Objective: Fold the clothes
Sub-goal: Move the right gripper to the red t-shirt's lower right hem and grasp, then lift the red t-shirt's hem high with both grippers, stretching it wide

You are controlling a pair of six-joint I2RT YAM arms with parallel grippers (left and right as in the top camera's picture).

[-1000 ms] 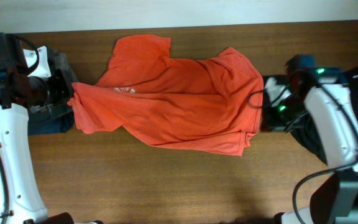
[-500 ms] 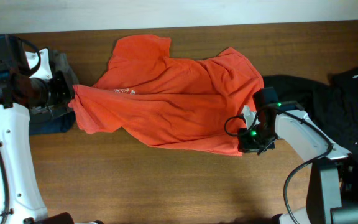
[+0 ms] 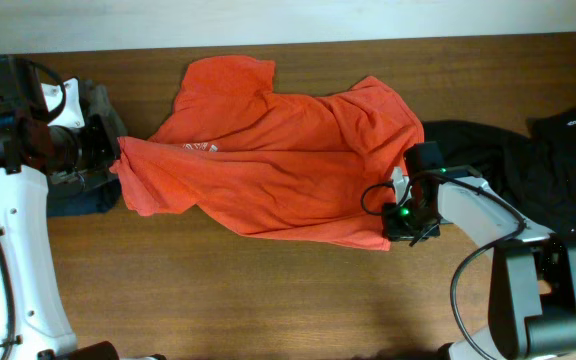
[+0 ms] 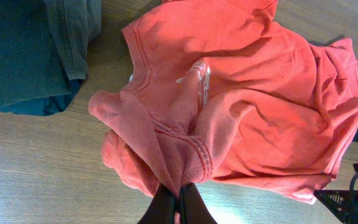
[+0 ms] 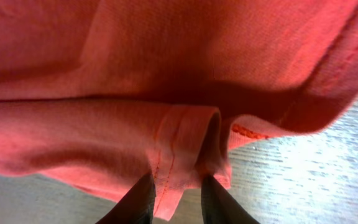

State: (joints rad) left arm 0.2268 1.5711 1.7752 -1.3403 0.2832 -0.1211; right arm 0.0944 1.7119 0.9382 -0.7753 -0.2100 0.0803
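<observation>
Across the wooden table (image 3: 268,300), overhead view: orange-red T-shirt (image 3: 288,170) lies spread and rumpled mid-table, white print near its 9 o'clock side, one sleeve poking up at 11 o'clock. Black shirt (image 3: 553,170) is heaped at 3 o'clock, its edge just beside the tee. Dark blue-grey garment pile (image 3: 78,195) sits at 9 o'clock, under the left arm.

Left gripper (image 4: 178,205) at the tee's 9 o'clock edge: jaws clamped tight on a bunched ribbed edge, likely the collar or a sleeve cuff. Right gripper (image 5: 176,199) at the tee's 4 o'clock corner: fingers (image 5: 140,202) straddle the stitched hem fold, fabric between them. Cannot tell if it is pinched or loose.

Step in hand, my read: secure the hem corner, then stretch the tee flat between both arms before folding. To do well:
- close fully on both hem layers, not just the outer lip
- lift a little before pulling, so cloth doesn't drag on the wood
- pull toward 3 o'clock against the left hold and keep tension even

Edges and room: bare wood at 6 o'clock gives good space to lay out. The 12 o'clock table edge is near the sleeve. The black shirt crowds the 3 o'clock side and could snag the right arm.
</observation>
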